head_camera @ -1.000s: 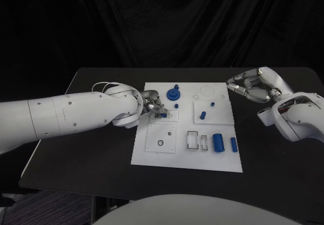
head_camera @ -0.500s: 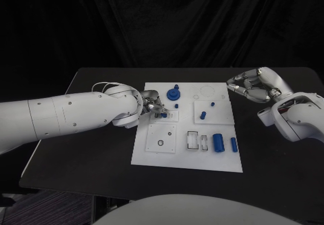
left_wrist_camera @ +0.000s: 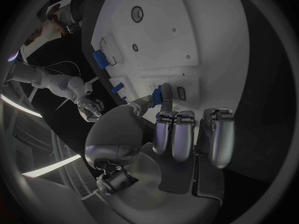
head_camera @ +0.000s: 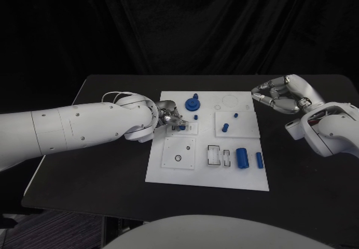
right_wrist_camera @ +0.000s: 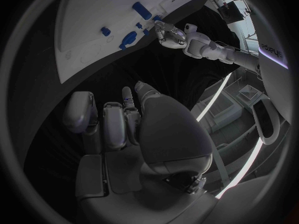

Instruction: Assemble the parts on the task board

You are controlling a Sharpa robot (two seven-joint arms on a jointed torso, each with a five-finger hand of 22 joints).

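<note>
fingers (left_wrist_camera: 166,92) of left hand (head_camera: 170,118) pinch small blue part (left_wrist_camera: 156,95) (over task board (head_camera: 206,174)).

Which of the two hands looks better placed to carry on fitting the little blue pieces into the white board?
Probably the left. The left hand already pinches a small blue part over the white task board, while the right hand sits curled beyond the board's edge, holding nothing.

We read only part of a word, something like "rpa", on a white panel (right_wrist_camera: 272,50) in the right wrist view.
</note>
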